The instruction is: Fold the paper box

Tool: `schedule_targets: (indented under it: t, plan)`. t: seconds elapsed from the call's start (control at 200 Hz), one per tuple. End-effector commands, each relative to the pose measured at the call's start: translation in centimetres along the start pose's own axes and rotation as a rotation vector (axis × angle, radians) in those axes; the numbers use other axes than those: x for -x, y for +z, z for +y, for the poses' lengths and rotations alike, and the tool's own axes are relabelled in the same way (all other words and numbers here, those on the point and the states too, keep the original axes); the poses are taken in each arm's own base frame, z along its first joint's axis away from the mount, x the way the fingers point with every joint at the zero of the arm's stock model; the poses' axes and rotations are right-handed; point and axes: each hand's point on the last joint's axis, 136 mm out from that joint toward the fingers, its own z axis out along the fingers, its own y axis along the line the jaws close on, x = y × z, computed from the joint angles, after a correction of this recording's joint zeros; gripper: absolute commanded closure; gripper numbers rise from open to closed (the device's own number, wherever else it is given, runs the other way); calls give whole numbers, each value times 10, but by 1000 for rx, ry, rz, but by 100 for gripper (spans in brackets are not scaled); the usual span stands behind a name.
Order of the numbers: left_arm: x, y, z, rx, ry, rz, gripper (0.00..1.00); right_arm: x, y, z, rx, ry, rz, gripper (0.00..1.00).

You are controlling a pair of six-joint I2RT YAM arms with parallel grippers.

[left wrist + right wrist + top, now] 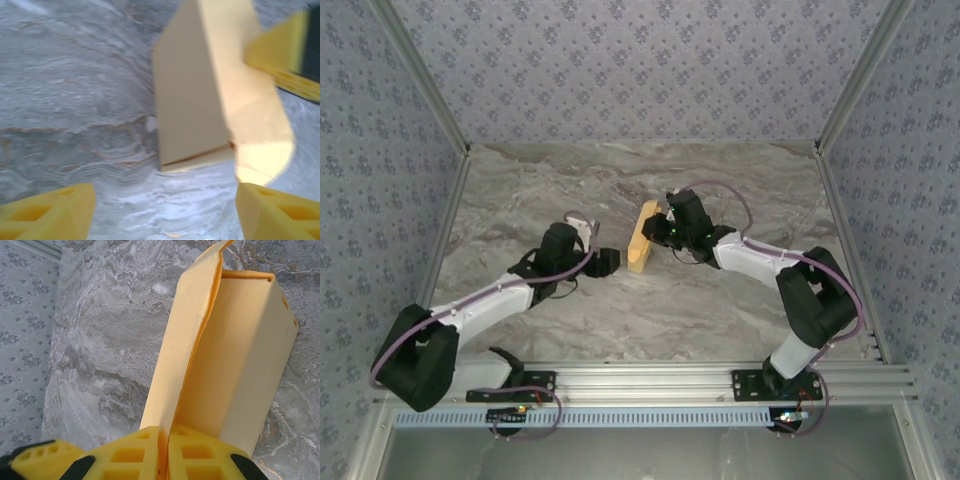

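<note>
The left gripper (613, 262), fingers spread wide and empty, sits just beside the paper box (642, 238) — standing near the middle of the marble table (520, 200), between both arms — while the right gripper (661, 232) is clamped tight on one of its flaps.

A grey, marble-veined bench (740, 185) spreads across the overhead view, streaked with white and brown. A wall panel (640, 60) printed with small bluish flower sprigs closes it off at 12 o'clock, with a second panel (370, 180) at 9 o'clock and a third panel (920, 180) at 3 o'clock. A pale metal post (420, 72) stands at 11 o'clock and a twin post (865, 72) at 1 o'clock. At 6 o'clock a ribbed aluminium rail (650, 378) lies along the bench edge, with a white slotted strip (650, 415) just below it.
</note>
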Motion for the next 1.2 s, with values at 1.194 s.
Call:
schedule_targets:
  t: [1.194]
  plan:
    - [22,74,-51,15,331,-116,51,-7,-1,-26,-101,-7,16,88]
